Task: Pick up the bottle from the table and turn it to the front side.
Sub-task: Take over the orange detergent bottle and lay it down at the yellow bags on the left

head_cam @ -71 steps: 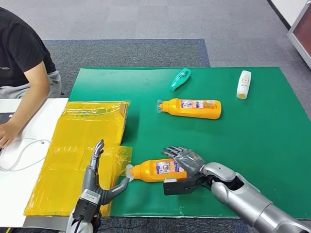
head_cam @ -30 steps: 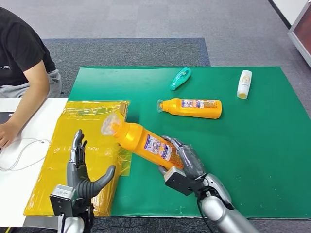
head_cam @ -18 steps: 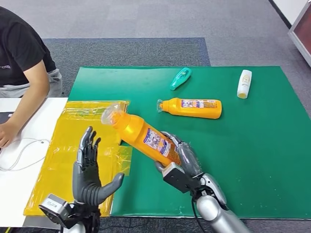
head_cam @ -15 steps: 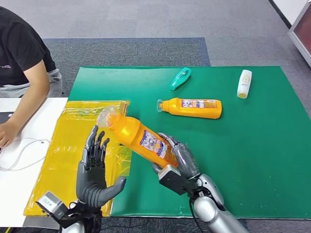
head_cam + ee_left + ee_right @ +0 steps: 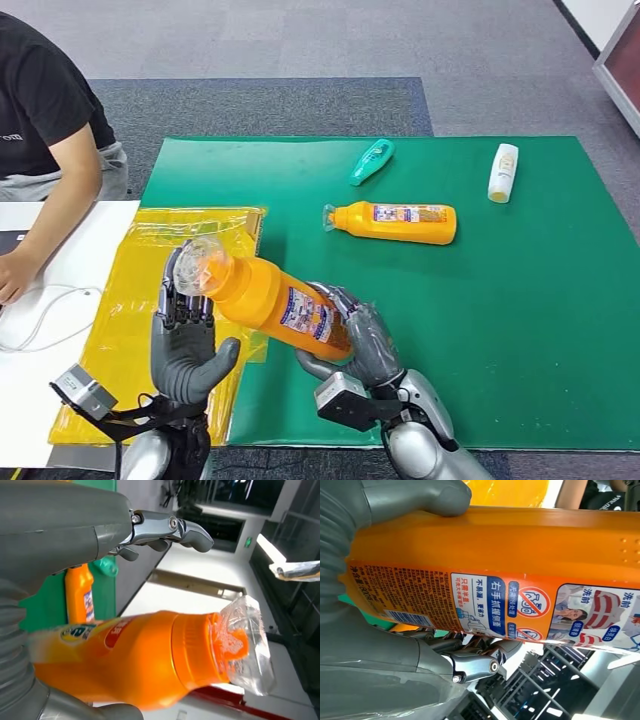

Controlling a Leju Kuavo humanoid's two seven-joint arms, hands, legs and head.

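Now I have the orange bottle (image 5: 272, 300) off the surface, carried at lower centre of the head view and tilted so its clear cap (image 5: 191, 268) points to the upper left. My right hand (image 5: 362, 345) grips the base end, fingers wrapped round the body with the thumb on the near side; the right wrist view shows the thumb pressed on the plain orange wall and a dense printed label (image 5: 433, 600) facing the camera, which I judge to be the back panel. My left hand (image 5: 185, 345) stands upright at lower left with its palm toward the neck and its fingers spread; the left wrist view shows the bottle lying between its thumb and fingers, and I cannot tell whether anything touches yet.

To do the turn well, I would close the left fingers on the neck just below the cap, not on the cap itself, which looks slick. Only once that hold is firm should the right hand loosen, so the bottle can roll about its long axis without dropping. I would keep it over the green mat (image 5: 528, 300), low, and away from the yellow plastic bag (image 5: 128, 290) and the second orange bottle (image 5: 396, 223) lying at upper centre.
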